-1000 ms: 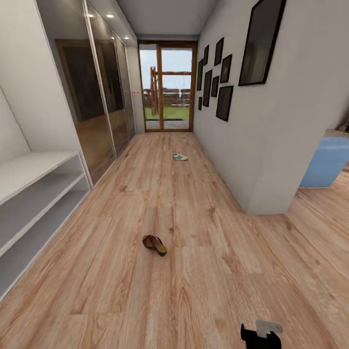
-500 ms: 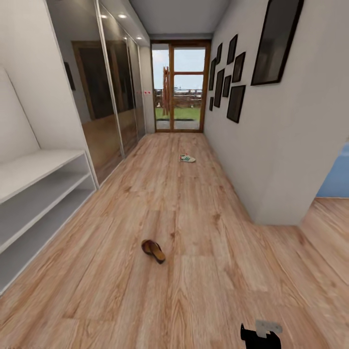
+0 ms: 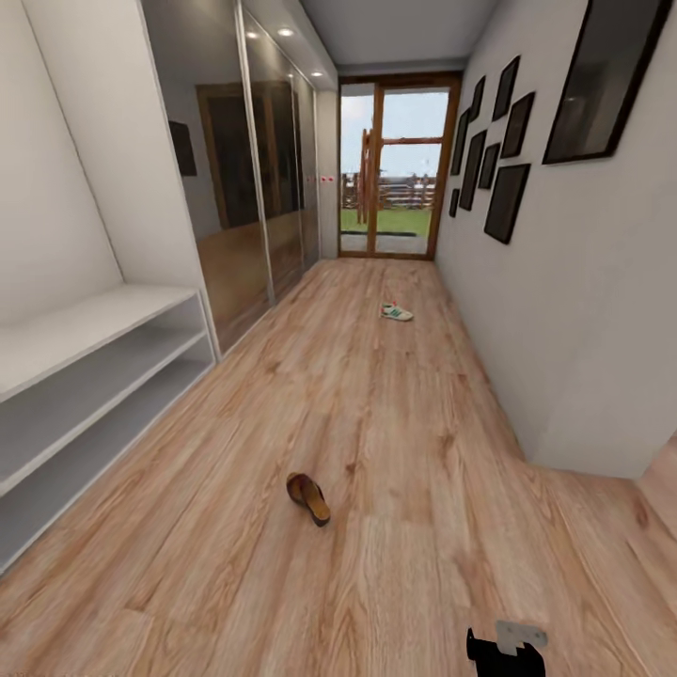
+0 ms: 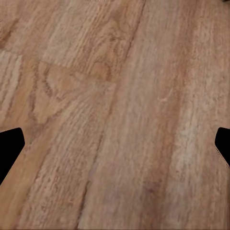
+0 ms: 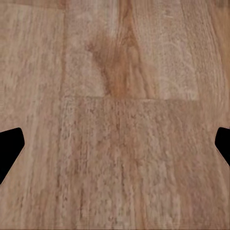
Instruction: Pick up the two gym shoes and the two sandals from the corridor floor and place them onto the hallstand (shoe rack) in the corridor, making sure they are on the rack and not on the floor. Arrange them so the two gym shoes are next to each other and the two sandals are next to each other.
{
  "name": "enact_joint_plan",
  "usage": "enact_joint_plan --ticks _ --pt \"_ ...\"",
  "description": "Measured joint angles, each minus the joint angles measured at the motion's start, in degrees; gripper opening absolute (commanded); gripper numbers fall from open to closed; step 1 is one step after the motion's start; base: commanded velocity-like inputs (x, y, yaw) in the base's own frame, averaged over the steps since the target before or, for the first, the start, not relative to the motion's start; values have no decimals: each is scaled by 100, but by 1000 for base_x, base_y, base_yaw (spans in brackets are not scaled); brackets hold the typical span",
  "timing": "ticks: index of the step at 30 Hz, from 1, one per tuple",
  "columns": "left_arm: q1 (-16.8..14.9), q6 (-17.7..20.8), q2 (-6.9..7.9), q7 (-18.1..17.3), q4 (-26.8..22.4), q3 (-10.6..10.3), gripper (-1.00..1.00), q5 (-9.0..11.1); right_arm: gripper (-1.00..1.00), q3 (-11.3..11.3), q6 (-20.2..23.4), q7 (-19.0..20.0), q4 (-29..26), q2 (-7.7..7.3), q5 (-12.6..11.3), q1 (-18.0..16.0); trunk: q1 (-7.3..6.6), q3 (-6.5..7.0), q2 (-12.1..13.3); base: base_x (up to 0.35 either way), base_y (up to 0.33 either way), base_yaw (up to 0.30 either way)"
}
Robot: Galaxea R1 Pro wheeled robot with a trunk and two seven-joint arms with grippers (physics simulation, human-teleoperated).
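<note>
Both claws are hanging low over bare plank flooring. In the left wrist view the left claw [image 4: 115, 143] is showing its 2 dark fingertips far apart at the picture's edges, so it is standing wide with nothing between them; the right claw [image 5: 115, 143] is reading the same way, wide and empty. In the head view a dark piece of the right arm is poking in at the lower edge, too little to add anything.

Moving outward, 1 sandal [image 3: 308, 497] is lying on the corridor floor [image 3: 395, 583] just ahead of the robot, toward its left. Further down the corridor, near the right-hand wall, 1 gym shoe [image 3: 397, 312] is sitting on the floor before the glass door [image 3: 395, 169]. The second sandal and second gym shoe are not coming into sight here.

The hallstand [image 3: 85, 324] is running along the left wall, its shelves bare.

Compared with a second ago, the whole picture is sliding rightward: the camera is turning left, so more of the hallstand is opening up and the blue furniture past the wall corner is dropping out. The shoes themselves are not moving. I judge the robot is lining itself up on the near sandal; nothing is racked yet.
</note>
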Motion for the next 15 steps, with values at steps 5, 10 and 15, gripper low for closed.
enact_joint_plan --ticks 5,10,15 --pt "-1 0 0 2 0 2 100 0 100 0 0 1 0 0 0 0 0 0 0 181 -229 277" --pt "0 0 0 5 0 2 100 0 100 0 0 4 0 0 0 0 0 0 0 181 -229 277" --pt "-1 0 0 1 1 2 100 -1 100 0 0 2 -1 0 0 1 0 0 0 181 -229 208"
